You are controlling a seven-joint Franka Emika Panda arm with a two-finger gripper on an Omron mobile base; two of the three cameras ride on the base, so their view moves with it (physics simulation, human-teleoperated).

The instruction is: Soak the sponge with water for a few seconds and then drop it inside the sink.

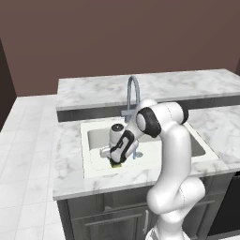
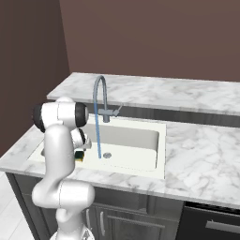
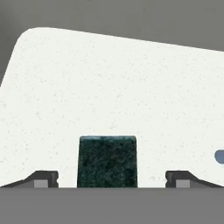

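The sponge (image 3: 107, 161) shows its dark green-black face in the hand view, between the two finger tips and with a clear gap on each side. My gripper (image 3: 112, 180) stands open around it. In the left base view the gripper (image 1: 114, 158) reaches low into the front left of the white sink (image 1: 93, 126), with the yellow sponge (image 1: 116, 164) just under it. From the right, the sponge (image 2: 80, 155) peeks out beside the arm. The water (image 2: 98, 136) falls as a thin blue stream to the basin floor, to the right of the sponge and apart from it.
A grey arched faucet (image 1: 132, 93) stands at the sink's back edge. The round grey drain (image 2: 107, 155) lies near the foot of the stream. White-grey marble counter (image 2: 201, 159) surrounds the basin, with a raised ledge (image 1: 187, 84) behind it.
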